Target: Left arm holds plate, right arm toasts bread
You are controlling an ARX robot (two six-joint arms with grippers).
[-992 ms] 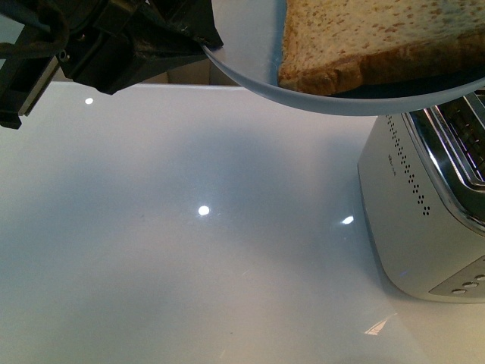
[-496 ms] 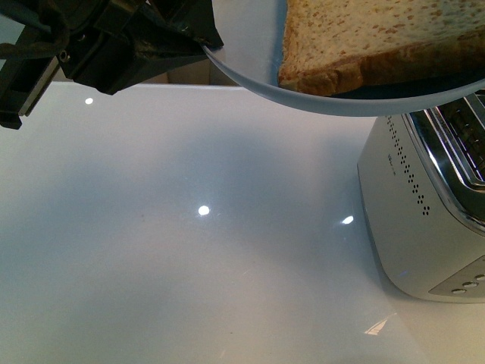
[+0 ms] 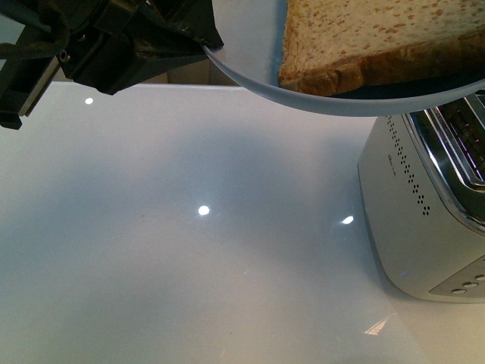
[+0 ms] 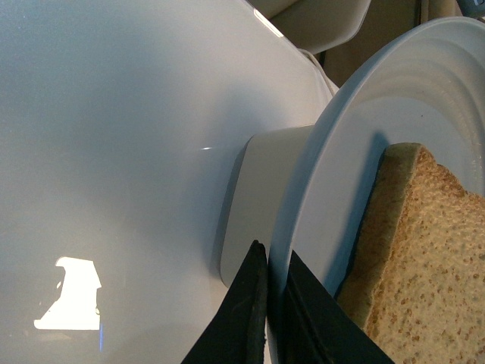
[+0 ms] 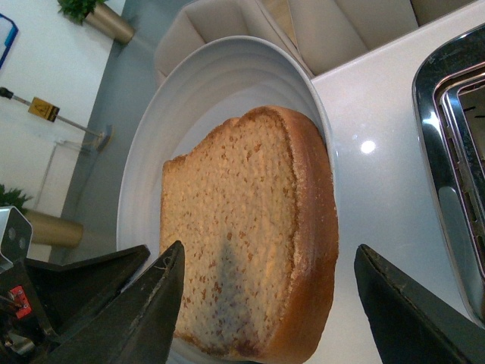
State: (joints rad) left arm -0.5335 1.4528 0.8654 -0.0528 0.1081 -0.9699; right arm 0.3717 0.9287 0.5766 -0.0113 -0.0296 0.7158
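Left gripper (image 4: 274,262) clamped on the plate (image 4: 356,152) rim, with the plate aloft near the toaster (image 3: 424,220). Bread (image 5: 250,243) lies on the plate, between the spread fingers of the right gripper (image 5: 269,254) — no contact visible.

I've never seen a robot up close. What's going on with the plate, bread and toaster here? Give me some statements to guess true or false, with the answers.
1. The left hand grips the plate by its rim. True.
2. The bread sits inside the toaster. False: it lies on the plate.
3. The right hand is clamped on the bread. False: its fingers stand open, one either side of the slice.
4. The toaster stands on the white table. True.
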